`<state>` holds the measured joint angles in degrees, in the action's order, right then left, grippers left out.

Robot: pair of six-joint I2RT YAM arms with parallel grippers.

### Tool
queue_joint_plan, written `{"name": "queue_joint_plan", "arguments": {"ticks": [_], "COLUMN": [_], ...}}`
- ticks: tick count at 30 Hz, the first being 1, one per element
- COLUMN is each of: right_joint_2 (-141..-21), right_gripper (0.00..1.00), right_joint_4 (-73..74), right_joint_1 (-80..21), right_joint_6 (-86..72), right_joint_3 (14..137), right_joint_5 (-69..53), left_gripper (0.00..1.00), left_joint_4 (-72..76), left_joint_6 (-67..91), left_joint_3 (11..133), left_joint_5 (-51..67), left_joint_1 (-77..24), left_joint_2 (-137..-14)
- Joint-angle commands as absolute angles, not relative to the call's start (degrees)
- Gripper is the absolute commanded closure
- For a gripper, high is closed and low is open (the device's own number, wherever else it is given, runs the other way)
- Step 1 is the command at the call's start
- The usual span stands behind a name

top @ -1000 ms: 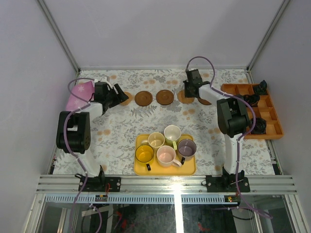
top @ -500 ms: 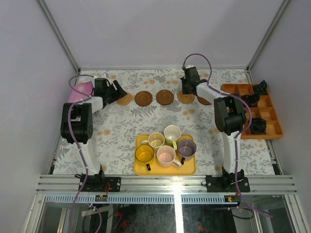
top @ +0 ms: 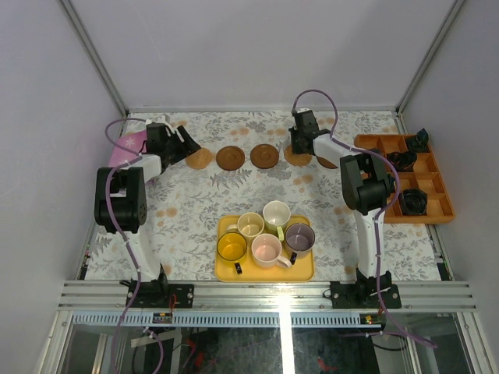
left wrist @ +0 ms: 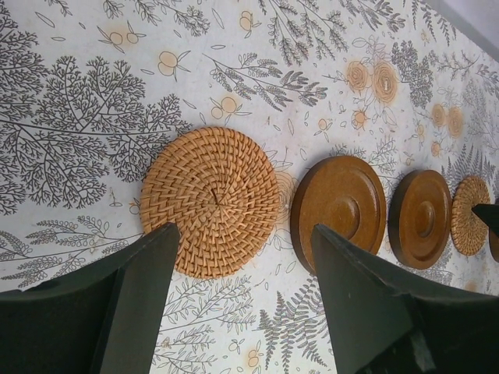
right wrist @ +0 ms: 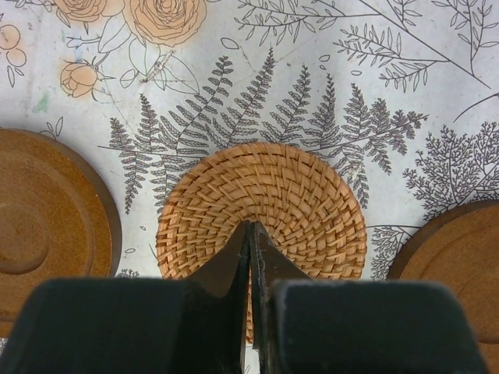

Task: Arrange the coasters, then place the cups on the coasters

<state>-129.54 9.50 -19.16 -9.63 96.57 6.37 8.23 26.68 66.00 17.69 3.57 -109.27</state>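
- The coasters lie in one row across the far part of the table (top: 195,210). From the left they are a left woven coaster (top: 199,159), a first brown coaster (top: 230,157), a second brown coaster (top: 264,156), a right woven coaster (top: 295,158) and a third brown coaster (top: 327,163).
- The third brown coaster is partly hidden behind the right arm.
- Neighbouring coasters sit just beside each other without touching, with a narrow strip of flowered cloth between their rims.
- The woven pair are tan with a spiral basket weave. The brown ones are smooth, with a raised rim and a round boss in the middle.
- A broad band of bare cloth separates the row from the cups.
- The cups (top: 267,232) are packed together on the yellow tray (top: 265,271) at the near centre, well apart from the coasters.
- The left gripper (left wrist: 243,234) hangs low over the near edge of the left woven coaster, its fingers parted less widely than the disc and holding nothing.
- The right gripper (right wrist: 250,227) has its fingers pressed together over the near half of the right woven coaster. Whether the tips touch the weave cannot be told.
- Both arms reach far out, forearms angled inward toward the row.
- An orange box (top: 433,210) lies along the right edge.
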Motion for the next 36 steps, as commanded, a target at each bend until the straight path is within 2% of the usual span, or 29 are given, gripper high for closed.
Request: {"name": "queue_joint_plan", "arguments": {"ticks": [1,24,30,36], "right_joint_2": [-126.8,-118.3,-112.5,-105.3], "right_gripper": [1.0,1.0,0.95,0.86], "right_joint_4": [9.2,6.6,4.7,2.7], "right_joint_1": [-19.8,-19.7,-19.8,-19.8], "right_joint_6": [-10.4,-9.3,-10.7,-12.1], "right_joint_3": [94.7,93.4,89.5,83.4], "right_joint_5": [7.6,4.7,3.1,5.3], "left_gripper": [0.31,0.31,0.31,0.31], "left_joint_4": [11.3,13.3,13.3,15.4], "left_joint_6": [25.8,27.7,27.4,26.3], "left_joint_3": [65.1,64.9,64.0,61.0], "left_joint_5": [18.9,20.6,20.8,19.5], "left_joint_1": [4.1,4.4,4.5,4.5], "left_joint_2": [-107.3,-106.0,-103.9,-100.4]}}
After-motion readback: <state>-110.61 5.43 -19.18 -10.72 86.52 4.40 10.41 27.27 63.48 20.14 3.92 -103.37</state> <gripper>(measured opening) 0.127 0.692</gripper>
